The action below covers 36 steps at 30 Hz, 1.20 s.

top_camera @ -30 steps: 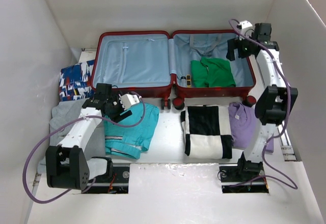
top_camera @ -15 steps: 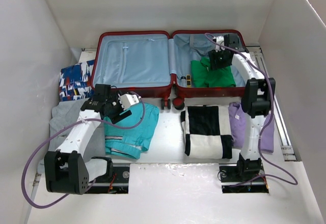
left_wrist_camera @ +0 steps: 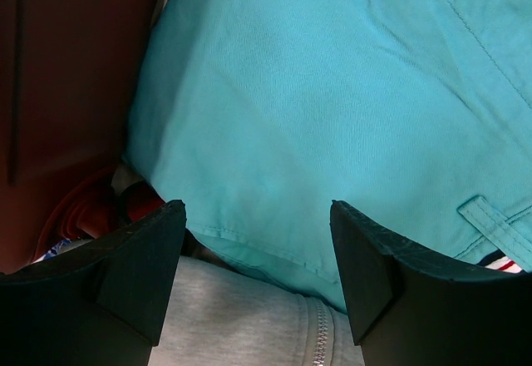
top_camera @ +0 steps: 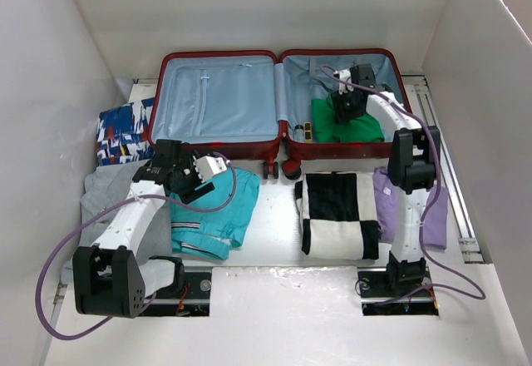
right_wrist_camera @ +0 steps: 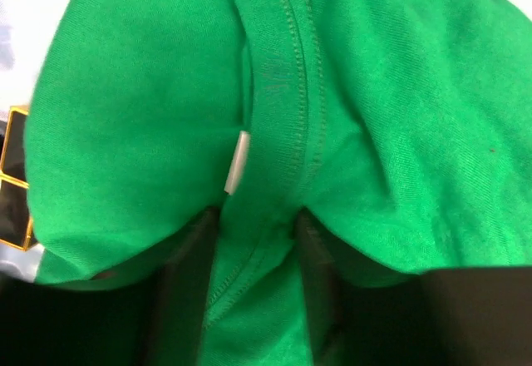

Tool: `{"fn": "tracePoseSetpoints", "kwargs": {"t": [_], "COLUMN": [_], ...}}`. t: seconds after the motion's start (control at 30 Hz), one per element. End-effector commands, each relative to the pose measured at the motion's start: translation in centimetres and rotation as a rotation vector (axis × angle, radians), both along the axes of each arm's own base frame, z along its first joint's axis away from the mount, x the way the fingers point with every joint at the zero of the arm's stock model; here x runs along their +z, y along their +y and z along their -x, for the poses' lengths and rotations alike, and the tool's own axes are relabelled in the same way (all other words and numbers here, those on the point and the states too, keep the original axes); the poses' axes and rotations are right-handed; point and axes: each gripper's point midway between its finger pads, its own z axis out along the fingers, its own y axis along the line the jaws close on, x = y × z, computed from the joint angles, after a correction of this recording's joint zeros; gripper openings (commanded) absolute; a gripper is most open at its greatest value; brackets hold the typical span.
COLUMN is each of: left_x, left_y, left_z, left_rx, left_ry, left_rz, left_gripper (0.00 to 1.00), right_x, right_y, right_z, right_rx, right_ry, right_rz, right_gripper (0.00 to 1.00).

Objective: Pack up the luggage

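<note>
White panels wall in a white table point(top_camera: 274, 241), where the luggage point(top_camera: 216, 104) is laid open flat at the far middle. Its dark-red shell rims two halves lined in pale blue, and small black wheels point(top_camera: 291, 168) are set at its near edge. The right half is seen to hold a green shirt point(top_camera: 370, 126) and, by the hinge, a small black-and-gold item point(top_camera: 305, 131). Bare lining is shown in the left half. The right gripper point(top_camera: 345, 106) is set on the shirt, and only the right wrist view reveals its fingers point(right_wrist_camera: 184, 299) narrowed on a stitched fold of the green cloth. In the left wrist view, the left gripper point(left_wrist_camera: 256, 216) is shown spread wide over a turquoise garment point(left_wrist_camera: 332, 91) that overlaps a grey zipped garment point(left_wrist_camera: 249, 333). Near the luggage, a black-and-white checked garment point(top_camera: 337, 215) and a lilac garment point(top_camera: 391, 204) are laid on the table. A blue patterned garment point(top_camera: 123, 133) is seen at the far left.
</note>
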Motion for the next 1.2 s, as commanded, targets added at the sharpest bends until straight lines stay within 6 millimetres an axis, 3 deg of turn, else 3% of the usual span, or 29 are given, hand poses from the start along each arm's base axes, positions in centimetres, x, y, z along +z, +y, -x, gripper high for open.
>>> {"fn": "tracePoseSetpoints", "kwargs": {"t": [0.0, 0.03, 0.07, 0.13, 0.33, 0.4, 0.47, 0.5, 0.53, 0.6, 0.63, 0.67, 0.7, 0.73, 0.9, 1.0, 1.03, 1.07, 1.1, 1.17], "left_x": [0.2, 0.2, 0.2, 0.2, -0.1, -0.1, -0.1, -0.1, -0.1, -0.1, -0.1, -0.1, -0.1, -0.1, -0.1, -0.1, -0.2, 0.2, 0.2, 0.5], "left_y": [0.2, 0.2, 0.2, 0.2, 0.2, 0.2, 0.2, 0.2, 0.2, 0.2, 0.2, 0.2, 0.4, 0.4, 0.4, 0.4, 0.3, 0.3, 0.3, 0.3], "left_z": [-0.1, -0.1, -0.1, -0.1, 0.1, 0.1, 0.1, 0.1, 0.1, 0.1, 0.1, 0.1, 0.1, 0.1, 0.1, 0.1, 0.1, -0.2, -0.2, -0.2], "left_rx": [-0.002, -0.002, -0.002, -0.002, -0.002, -0.002, -0.002, -0.009, -0.009, -0.009, -0.009, -0.009, -0.004, -0.004, -0.004, -0.004, 0.003, 0.003, 0.003, 0.003], "left_ry": [-0.017, -0.017, -0.017, -0.017, -0.008, -0.008, -0.008, -0.011, -0.011, -0.011, -0.011, -0.011, -0.012, -0.012, -0.012, -0.012, -0.009, -0.020, -0.020, -0.020], "left_rz": [-0.002, -0.002, -0.002, -0.002, -0.003, -0.003, -0.003, -0.007, -0.007, -0.007, -0.007, -0.007, -0.015, -0.015, -0.015, -0.015, -0.011, -0.009, -0.009, -0.009], "left_gripper": [0.67, 0.67, 0.67, 0.67, 0.67, 0.67, 0.67, 0.67, 0.67, 0.67, 0.67, 0.67, 0.67, 0.67, 0.67, 0.67, 0.67, 0.67, 0.67, 0.67], "right_x": [1.4, 1.4, 1.4, 1.4, 3.5, 3.2, 2.0, 1.3, 0.7, 1.1, 1.6, 2.4, 3.2, 5.6, 12.7, 12.8, 12.0, 12.6, 9.4, 7.7], "right_y": [1.2, 1.0, 1.0, 1.5, 4.9, 5.5, 5.4, 4.9, 5.1, 4.5, 4.7, 4.5, 3.9, 4.2, 3.2, 2.0, 0.8, 0.1, 0.1, -0.7], "right_z": [-0.6, -0.7, -0.7, -0.6, 1.5, 2.0, 2.7, 2.5, 2.8, 2.6, 2.7, 2.7, 2.5, 2.1, 0.6, -1.2, -1.8, -2.8, -3.2, -4.0], "right_rx": [-0.010, -0.015, -0.015, 0.008, 0.246, 0.281, 0.290, 0.280, 0.285, 0.279, 0.286, 0.289, 0.280, 0.299, 0.269, 0.208, 0.163, 0.143, 0.113, 0.078], "right_ry": [-0.052, -0.054, -0.054, -0.057, -0.137, -0.145, -0.099, -0.070, -0.048, -0.048, -0.056, -0.070, -0.086, -0.141, -0.300, -0.311, -0.290, -0.300, -0.221, -0.185], "right_rz": [-0.022, -0.015, -0.015, -0.006, -0.074, -0.096, -0.118, -0.117, -0.125, -0.142, -0.150, -0.165, -0.164, -0.169, -0.211, -0.241, -0.230, -0.235, -0.243, -0.242], "right_gripper": [0.44, 0.36, 0.15, 0.00, 0.00, 0.00, 0.12, 0.29, 0.55, 0.75, 0.95, 1.00, 1.00, 1.00, 1.00, 1.00, 1.00, 1.00, 0.84, 0.56]}}
